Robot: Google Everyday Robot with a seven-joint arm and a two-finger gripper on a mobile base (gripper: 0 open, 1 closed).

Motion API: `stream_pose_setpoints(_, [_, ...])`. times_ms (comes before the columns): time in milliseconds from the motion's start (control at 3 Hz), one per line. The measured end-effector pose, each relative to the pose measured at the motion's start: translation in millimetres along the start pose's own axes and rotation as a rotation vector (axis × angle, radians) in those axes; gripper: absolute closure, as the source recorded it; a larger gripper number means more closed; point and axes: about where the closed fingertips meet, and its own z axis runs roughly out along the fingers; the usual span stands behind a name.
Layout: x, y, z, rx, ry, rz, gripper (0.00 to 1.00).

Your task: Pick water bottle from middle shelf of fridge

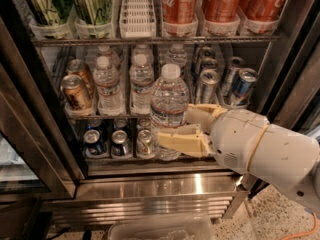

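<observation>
Blocky cream-yellow jaws form the robot's gripper, against the clear ribbed plastic water bottle; behind it, a smooth rounded white arm shell ringed by a thin tan band.

Tool holds one water bottle; five more shelved; two bronze cans.

Water bottle partly behind the gripper (upper cans cropped)
</observation>
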Motion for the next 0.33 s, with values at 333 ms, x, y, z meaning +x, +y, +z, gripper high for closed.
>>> stream_pose_setpoints(333, [0.0,0.0,0.0,0.0,0.0,0.0,1.0])
